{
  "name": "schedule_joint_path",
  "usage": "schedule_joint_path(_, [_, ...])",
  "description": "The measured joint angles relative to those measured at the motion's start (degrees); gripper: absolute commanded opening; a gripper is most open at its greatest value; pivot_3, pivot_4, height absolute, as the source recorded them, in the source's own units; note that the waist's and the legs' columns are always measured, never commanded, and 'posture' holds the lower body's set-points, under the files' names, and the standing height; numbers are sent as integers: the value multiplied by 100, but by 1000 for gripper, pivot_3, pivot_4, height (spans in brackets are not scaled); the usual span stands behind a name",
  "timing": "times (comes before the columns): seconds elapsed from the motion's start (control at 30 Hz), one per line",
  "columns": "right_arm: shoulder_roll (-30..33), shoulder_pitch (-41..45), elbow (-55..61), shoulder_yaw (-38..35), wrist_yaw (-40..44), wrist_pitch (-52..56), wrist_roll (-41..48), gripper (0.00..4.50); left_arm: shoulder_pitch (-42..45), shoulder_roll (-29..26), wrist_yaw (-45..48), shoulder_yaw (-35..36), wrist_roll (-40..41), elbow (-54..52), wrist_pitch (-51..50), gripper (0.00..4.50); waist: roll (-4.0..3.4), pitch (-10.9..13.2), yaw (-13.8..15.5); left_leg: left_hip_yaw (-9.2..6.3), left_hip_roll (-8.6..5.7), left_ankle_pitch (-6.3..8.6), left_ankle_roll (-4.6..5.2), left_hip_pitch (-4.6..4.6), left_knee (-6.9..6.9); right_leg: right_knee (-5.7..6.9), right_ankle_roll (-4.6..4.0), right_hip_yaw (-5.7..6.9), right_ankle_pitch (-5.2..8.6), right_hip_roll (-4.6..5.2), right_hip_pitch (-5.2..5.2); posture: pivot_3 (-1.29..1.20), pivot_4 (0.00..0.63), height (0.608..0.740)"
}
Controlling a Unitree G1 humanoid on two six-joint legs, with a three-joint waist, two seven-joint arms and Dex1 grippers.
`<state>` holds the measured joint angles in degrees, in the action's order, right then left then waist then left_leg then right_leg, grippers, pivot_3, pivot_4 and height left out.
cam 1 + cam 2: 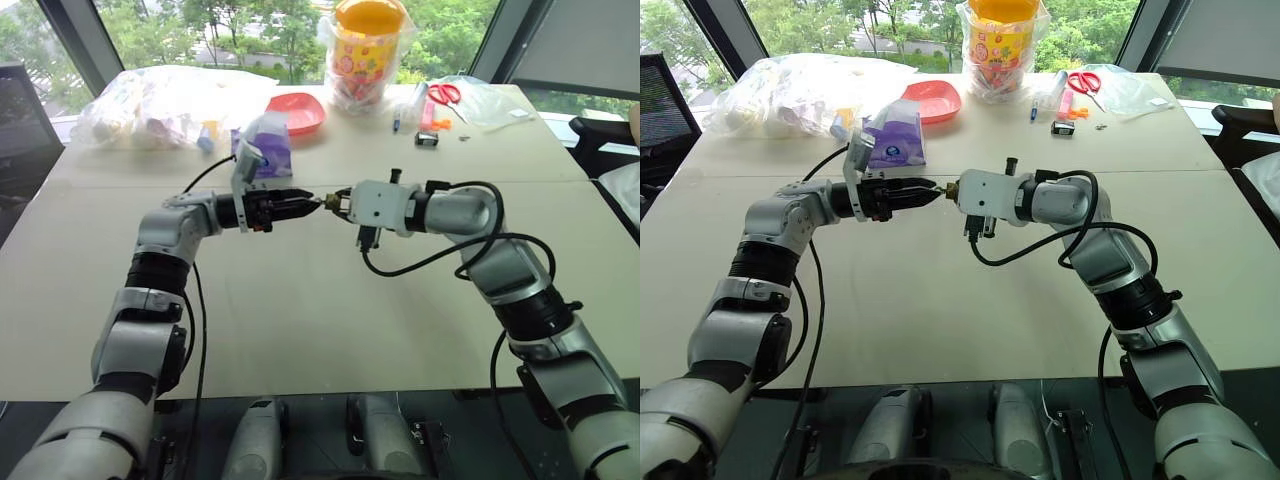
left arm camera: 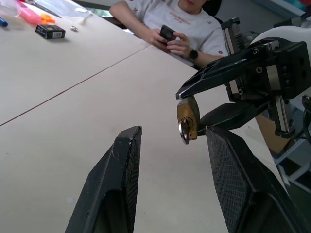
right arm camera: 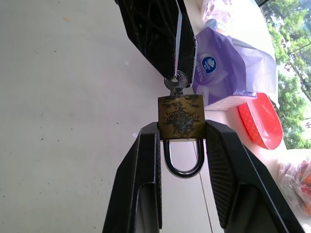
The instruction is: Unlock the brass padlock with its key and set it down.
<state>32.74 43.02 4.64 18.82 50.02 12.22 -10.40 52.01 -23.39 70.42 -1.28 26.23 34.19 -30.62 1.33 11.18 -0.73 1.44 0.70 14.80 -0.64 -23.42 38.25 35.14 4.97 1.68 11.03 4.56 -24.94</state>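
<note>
Clamping the brass padlock [image 3: 181, 116] across its body with the right gripper [image 1: 337, 203], one black finger pressing on each narrow side. Keeping the silvery shackle [image 3: 183, 162] turned back toward the wrist, its loop sitting in the gap between the two fingers and both legs seated in the body. Pointing the keyhole end away, toward the other arm. Carrying the key [image 3: 175, 83] in that keyhole, its round head sticking out past the brass.

Meeting it nose to nose with the left gripper [image 2: 172, 130], fingers standing apart (a clear gap showing between them in the left wrist view). Bracketing the key's head loosely, with the nearer finger just beside it; whether that finger is touching the key cannot be told. Not clamping on anything.

Holding all of this in the air over the middle of the pale bench [image 1: 300, 330], well above its surface, both arms reaching inward from either side.

Leaving behind the grippers a purple tissue pack [image 1: 268, 140], and farther back a red dish [image 1: 297, 112], a heap of clear plastic bags [image 1: 150, 105], a yellow-lidded tub [image 1: 368, 50] wrapped in plastic and red-handled scissors [image 1: 447, 93]. Sharing the bench with a seated person [image 2: 180, 19] holding a phone [image 2: 167, 32] at its right-hand edge.
</note>
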Motion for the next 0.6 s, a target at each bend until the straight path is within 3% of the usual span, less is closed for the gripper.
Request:
schedule_joint_path(0.03, [0, 0, 2, 0, 0, 0, 0, 692, 0, 3, 11, 0, -6, 3, 1, 2157, 0, 0, 0, 0, 0, 0, 0, 0, 0, 0, 0, 0, 0, 0, 0, 0, 150, 740])
schedule_joint_path(0.07, [0, 0, 2, 0, 0, 1, 0, 692, 0, 15, 33, 3, -17, 15, 10, 1593, 0, 0, 0, 0, 0, 0, 0, 0, 0, 0, 0, 0, 0, 0, 0, 0, 150, 740])
schedule_joint_path(0.2, [-2, 0, 5, 0, -7, 50, -12, 692, 7, 126, 64, 15, -45, 82, 77, 94, 0, 0, 6, 0, 0, 0, 0, -1, 0, 0, 0, 0, 0, 0, 0, 0, 150, 740])
schedule_joint_path(0.43, [-1, -24, 76, 0, -17, 199, -30, 692, 20, 152, 186, 3, -143, 76, 234, 38, 0, 0, 3, -1, 0, 0, 0, -1, 0, 0, 0, 0, 0, 0, 0, 0, 150, 740])
schedule_joint_path(0.6, [14, -93, 123, -19, 8, 325, -31, 692, 15, 152, 186, -245, -636, 39, 1228, 38, 0, 0, 8, -1, 0, 0, 0, -1, 0, 0, 0, 0, 0, 0, 0, 0, 150, 740])
